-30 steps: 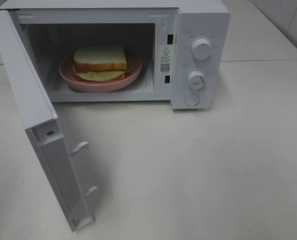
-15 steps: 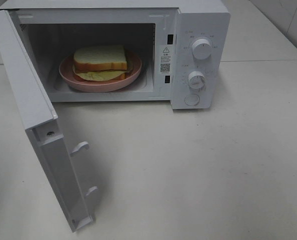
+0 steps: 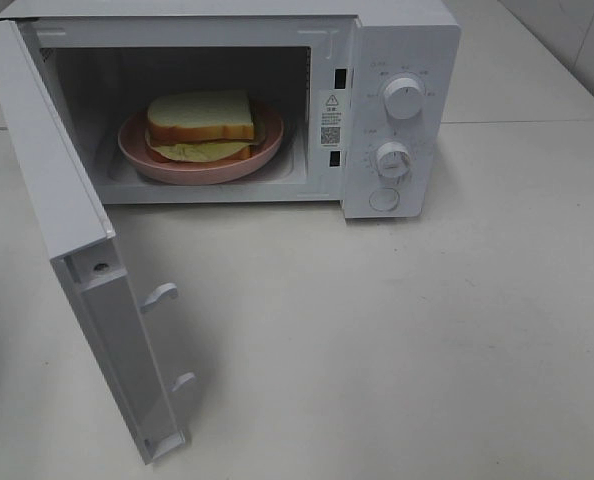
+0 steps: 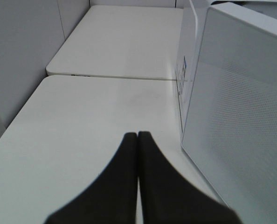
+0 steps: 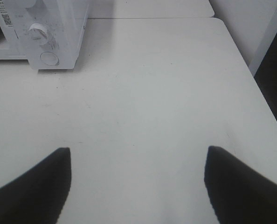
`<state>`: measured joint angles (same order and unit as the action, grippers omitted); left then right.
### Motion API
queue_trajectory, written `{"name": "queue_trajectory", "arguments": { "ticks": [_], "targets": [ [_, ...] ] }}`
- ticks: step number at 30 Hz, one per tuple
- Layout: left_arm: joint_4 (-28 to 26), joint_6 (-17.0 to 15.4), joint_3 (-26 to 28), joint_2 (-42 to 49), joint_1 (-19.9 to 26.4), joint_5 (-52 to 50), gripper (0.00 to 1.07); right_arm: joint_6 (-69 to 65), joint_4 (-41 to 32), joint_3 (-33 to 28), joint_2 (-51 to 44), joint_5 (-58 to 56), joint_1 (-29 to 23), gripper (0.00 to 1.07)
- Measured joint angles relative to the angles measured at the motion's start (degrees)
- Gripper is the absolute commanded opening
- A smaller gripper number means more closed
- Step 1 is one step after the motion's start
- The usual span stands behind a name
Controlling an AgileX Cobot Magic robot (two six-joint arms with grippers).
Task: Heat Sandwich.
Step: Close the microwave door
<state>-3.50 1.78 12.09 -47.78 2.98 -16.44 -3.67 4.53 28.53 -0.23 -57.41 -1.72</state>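
Note:
The sandwich (image 3: 200,124), white bread with a yellowish-green filling, lies on a round pink plate (image 3: 137,150) inside the white microwave (image 3: 402,40). The microwave door (image 3: 57,210) stands wide open toward the front left. Neither gripper shows in the exterior high view. In the left wrist view my left gripper (image 4: 137,136) is shut and empty, above the table beside the outer face of the door (image 4: 241,116). In the right wrist view my right gripper (image 5: 137,154) is open and empty, over bare table in front and to the right of the microwave (image 5: 45,28).
The microwave has two dials (image 3: 404,97) (image 3: 392,159) and a round button (image 3: 384,199) on its right panel. The open door juts far out over the table's front left. A second table (image 3: 517,70) adjoins at the back right. The table edge (image 5: 250,79) is near my right gripper.

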Motion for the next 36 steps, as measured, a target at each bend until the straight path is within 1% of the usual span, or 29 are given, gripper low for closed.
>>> {"name": "queue_trajectory", "arguments": {
  "ticks": [1,2,3,4,5,6,7,9,10,11,12,14,15,16,19,20,21,23,24,25,28,29,30,31,33,34,36],
  "targets": [
    [0.0,0.0,0.0,0.0,0.0,0.0,0.00,0.0,0.0,0.0,0.0,0.0,0.0,0.76],
    [0.3,0.0,-0.1,-1.5,0.0,-1.9,0.00,0.0,0.0,0.0,0.0,0.0,0.0,0.76],
    [1.0,0.0,-0.1,-5.3,0.0,-6.8,0.00,0.0,0.0,0.0,0.0,0.0,0.0,0.76],
    [1.4,-0.1,-0.1,-7.4,0.0,-9.1,0.00,0.0,0.0,0.0,0.0,0.0,0.0,0.76],
    [1.9,-0.2,-0.1,-9.6,0.0,-11.2,0.00,0.0,0.0,0.0,0.0,0.0,0.0,0.76],
    [1.9,-0.2,-0.1,-9.6,0.0,-11.2,0.00,0.0,0.0,0.0,0.0,0.0,0.0,0.76],
    [3.1,-1.0,-0.1,-13.6,0.0,-14.6,0.00,0.0,0.0,0.0,0.0,0.0,0.0,0.76],
    [4.8,-2.6,-0.1,-16.8,0.0,-17.4,0.00,0.0,0.0,0.0,0.0,0.0,0.0,0.76],
    [4.8,-2.6,-0.1,-16.8,0.0,-17.4,0.00,0.0,0.0,0.0,0.0,0.0,0.0,0.76],
    [5.7,-3.6,-0.1,-18.4,0.0,-18.8,0.00,0.0,0.0,0.0,0.0,0.0,0.0,0.76],
    [8.3,-5.3,0.4,-21.1,0.0,-21.1,0.00,0.0,0.0,0.0,0.0,0.0,0.0,0.76],
    [11.2,-6.6,1.1,-23.4,0.0,-23.2,0.00,0.0,0.0,0.0,0.0,0.0,0.0,0.76],
    [11.2,-6.6,1.1,-23.4,0.0,-23.2,0.00,0.0,0.0,0.0,0.0,0.0,0.0,0.76],
    [14.2,-7.7,2.1,-25.8,0.0,-25.3,0.00,0.0,0.0,0.0,0.0,0.0,0.0,0.76],
    [18.0,-8.9,3.6,-29.1,-0.5,-28.0,0.00,0.0,0.0,0.0,0.0,0.0,0.0,0.76],
    [18.0,-8.9,3.6,-29.1,-0.5,-28.0,0.00,0.0,0.0,0.0,0.0,0.0,0.0,0.76],
    [18.9,-9.5,4.5,-31.0,-1.5,-29.2,0.00,0.0,0.0,0.0,0.0,0.0,0.0,0.76],
    [19.3,-9.6,5.5,-32.9,-3.2,-30.1,0.00,0.0,0.0,0.0,0.0,0.0,0.0,0.76],
    [19.3,-9.6,5.5,-32.9,-3.2,-30.1,0.00,0.0,0.0,0.0,0.0,0.0,0.0,0.76],
    [19.5,-9.6,6.8,-34.8,-5.0,-30.9,0.00,0.0,0.0,0.0,0.0,0.0,0.0,0.76],
    [19.6,-9.6,8.5,-37.2,-7.4,-31.7,0.00,0.0,0.0,0.0,0.0,0.0,0.0,0.76],
    [19.6,-9.6,8.5,-37.2,-7.4,-31.7,0.00,0.0,0.0,0.0,0.0,0.0,0.0,0.76],
    [19.6,-9.6,9.9,-39.1,-9.1,-31.9,0.00,0.0,0.0,0.0,0.0,0.0,0.0,0.76],
    [19.5,-9.6,10.5,-39.8,-9.9,-32.0,0.00,0.0,0.0,0.0,0.0,0.0,0.0,0.76],
    [17.3,-9.8,12.4,-42.3,-11.6,-31.9,0.00,0.0,0.0,0.0,0.0,0.0,0.0,0.76],
    [17.3,-9.8,12.4,-42.3,-11.6,-31.9,0.00,0.0,0.0,0.0,0.0,0.0,0.0,0.76],
    [16.6,-9.9,14.1,-43.8,-13.0,-31.9,0.00,0.0,0.0,0.0,0.0,0.0,0.0,0.76]
  ]
}}
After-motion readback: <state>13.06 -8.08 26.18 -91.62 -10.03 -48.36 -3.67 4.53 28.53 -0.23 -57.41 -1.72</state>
